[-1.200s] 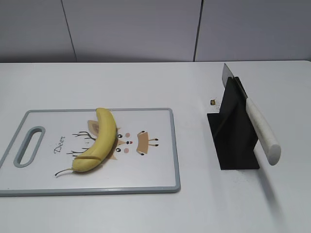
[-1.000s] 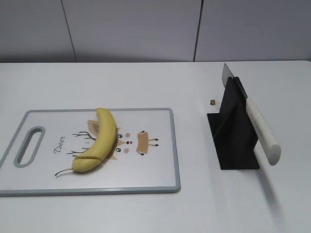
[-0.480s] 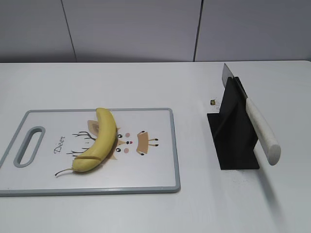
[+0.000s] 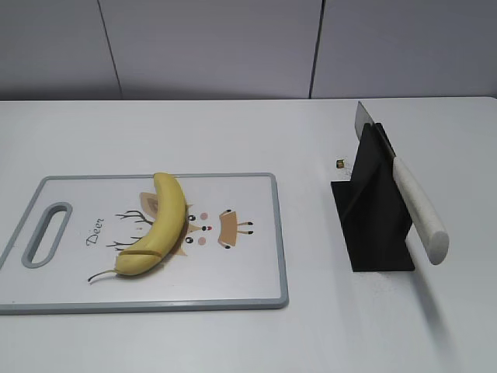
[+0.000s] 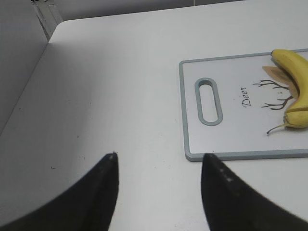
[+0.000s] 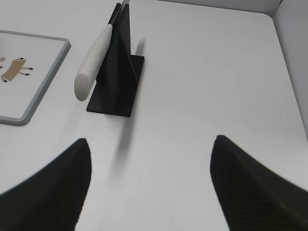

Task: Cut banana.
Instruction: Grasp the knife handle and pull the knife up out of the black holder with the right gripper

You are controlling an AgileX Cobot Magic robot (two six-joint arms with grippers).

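The yellow banana (image 4: 163,220) lies on a white cutting board (image 4: 233,280) with a grey rim; a cut line crosses it near its dark stem end. It also shows in the left wrist view (image 5: 298,91) at the right edge. A knife with a white handle (image 4: 419,214) rests in a black stand (image 4: 377,225); it also shows in the right wrist view (image 6: 94,60). My left gripper (image 5: 159,159) is open and empty, over the table left of the board. My right gripper (image 6: 151,144) is open and empty, near the stand. Neither gripper shows in the exterior view.
The board (image 5: 231,144) has a handle slot (image 5: 209,101) and a brown deer print (image 4: 225,229). A small dark object (image 4: 340,163) lies behind the stand. A grey wall borders the table's left edge (image 5: 24,62) and right edge (image 6: 293,53).
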